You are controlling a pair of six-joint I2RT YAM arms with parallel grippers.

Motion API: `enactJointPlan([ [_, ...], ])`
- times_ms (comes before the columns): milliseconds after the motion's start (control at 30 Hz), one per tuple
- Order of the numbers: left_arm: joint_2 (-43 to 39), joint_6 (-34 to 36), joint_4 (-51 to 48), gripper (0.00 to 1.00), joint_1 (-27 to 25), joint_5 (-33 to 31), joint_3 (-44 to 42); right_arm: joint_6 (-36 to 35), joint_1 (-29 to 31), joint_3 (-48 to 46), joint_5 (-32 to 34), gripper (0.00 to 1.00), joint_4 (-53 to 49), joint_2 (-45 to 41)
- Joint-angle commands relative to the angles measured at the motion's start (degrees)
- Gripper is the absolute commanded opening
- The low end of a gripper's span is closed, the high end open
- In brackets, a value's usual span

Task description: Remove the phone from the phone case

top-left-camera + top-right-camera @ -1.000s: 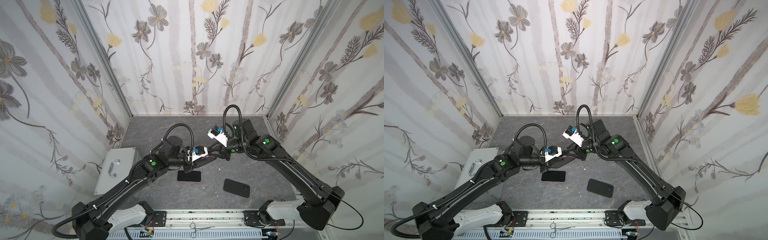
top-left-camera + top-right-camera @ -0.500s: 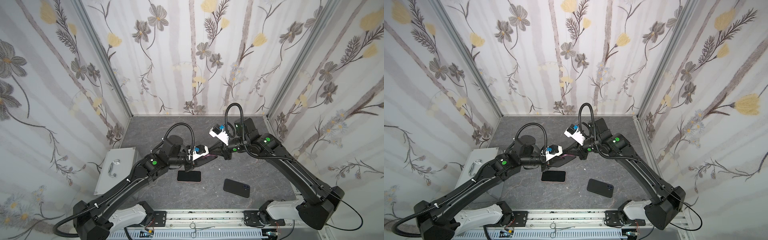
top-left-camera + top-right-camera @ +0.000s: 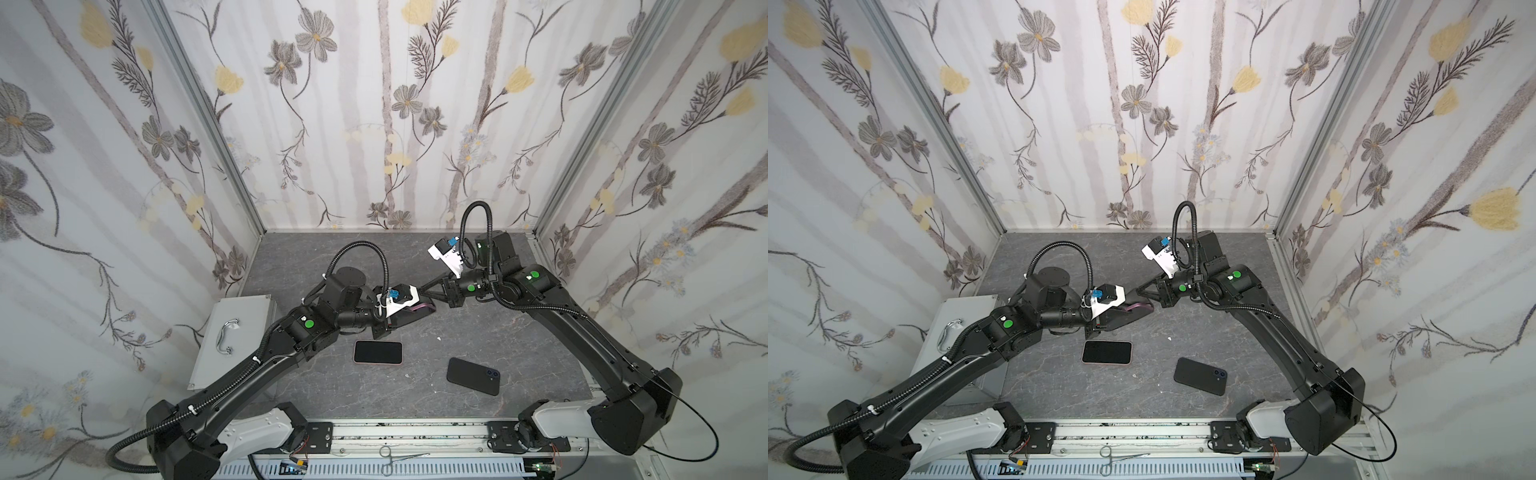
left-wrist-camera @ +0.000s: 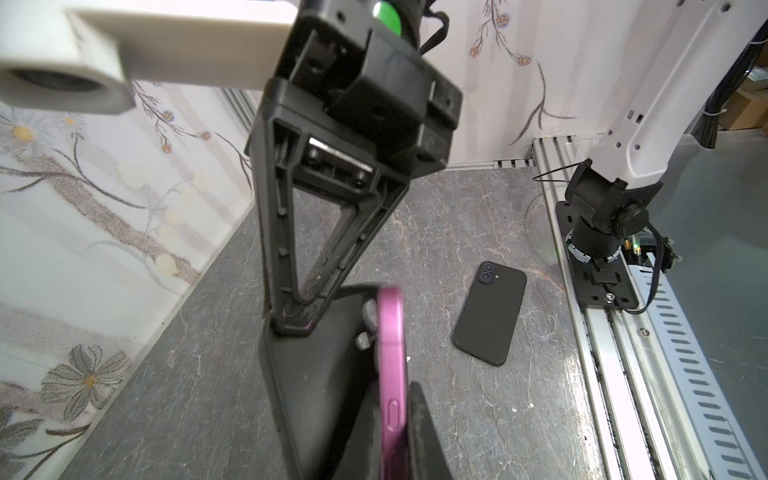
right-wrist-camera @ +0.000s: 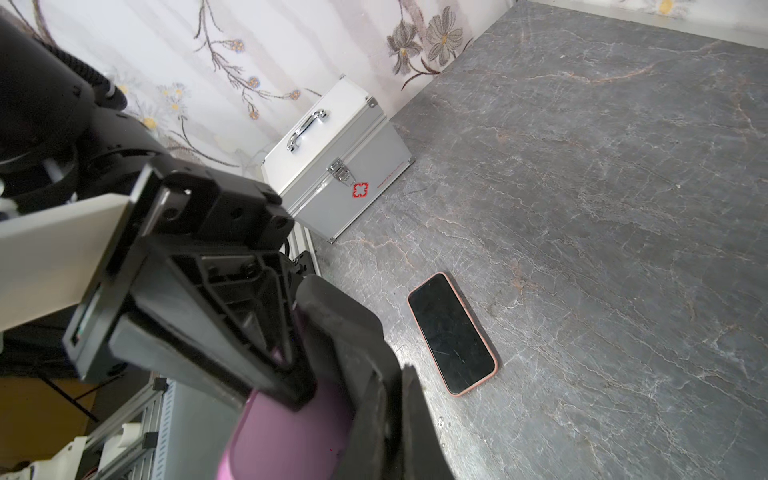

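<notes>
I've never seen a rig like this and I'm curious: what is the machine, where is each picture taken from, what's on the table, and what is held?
It is a robot with a left arm and a right arm, each ending in a two-fingered gripper. Two pictures look down from a paired camera overhead. The other two come from cameras on the wrists, each showing the opposite gripper close up. On the grey table lie a pink-edged phone, screen up, a black phone, face down, and a silver box at the left. Held above the table is a purple phone in a black case. The left gripper is shut on the purple phone, and the right gripper pinches the case's edge.
</notes>
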Motion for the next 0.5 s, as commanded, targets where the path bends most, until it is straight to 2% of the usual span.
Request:
enactJointPlan([
  [0,-0.41,-0.03,2.99,0.00,-0.73,7.13,0.74,3.47,-1.22,-1.02,7.58,0.00,5.42,-0.14],
  [200,-0.16,-0.11,2.99,0.00,-0.73,7.16,0.20,4.46,-2.94,-2.47,7.32,0.00,7.32,-1.22],
  [267,-0.09,-0.90,3.15,0.00,-0.73,6.18,0.35,5.76,-3.78,-3.55,9.87,0.00,7.86,-1.71],
  [333,-0.23,-2.66,3.87,0.00,-0.59,3.41,0.55,6.87,-4.80,-4.70,13.44,0.00,8.28,-2.20],
  [467,-0.05,-12.00,10.18,0.00,1.06,-5.41,-0.71,11.25,-8.13,-8.77,19.76,0.00,10.93,-3.53],
])
